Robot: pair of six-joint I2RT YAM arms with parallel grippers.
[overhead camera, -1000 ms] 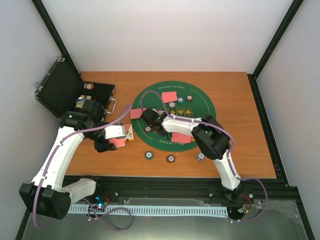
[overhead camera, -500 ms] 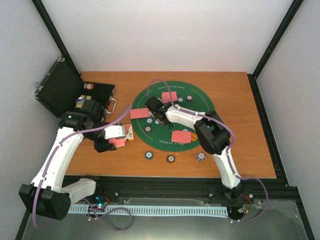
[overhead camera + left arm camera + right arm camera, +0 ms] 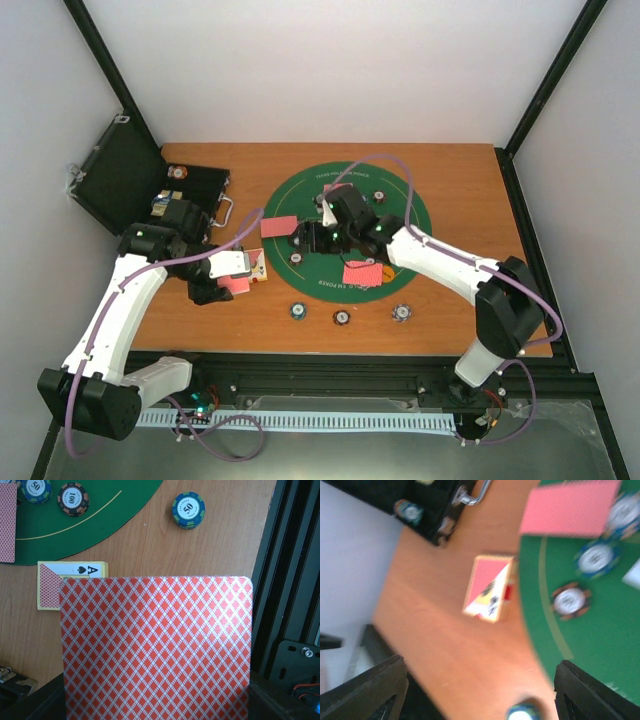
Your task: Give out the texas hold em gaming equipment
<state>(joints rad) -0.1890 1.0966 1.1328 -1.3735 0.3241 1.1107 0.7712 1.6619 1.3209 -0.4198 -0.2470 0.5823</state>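
My left fingers are closed tight on a deck of cards by its two sides, so its red back stands right in front of them and hides much of what lies beyond. It looks thick and slick, and it should not bend easily. I judge a grip across both sides like this the best hold, since a loose one would let it slide out. Just past the deck's top edge, to the left, the card box lies flat on the counter, an ace printed on it. Further out, right of these fingers, a blue chip sits on bare wood. Beyond on the left the mat begins, with a 100 chip near its rim.

My right fingers stand wide apart with nothing between them, and the mat's rim runs below them, though this view is blurred. Ahead and a little left lies the card box. Ahead to the right are chips on the mat, and past those a dealt card lying flat. Chips look small, hard and dense, so I would take one across its striped rim from above. A flat card offers no edge to get under, so I would press and slide it until a side lifts. Farthest off, to the left, is the case
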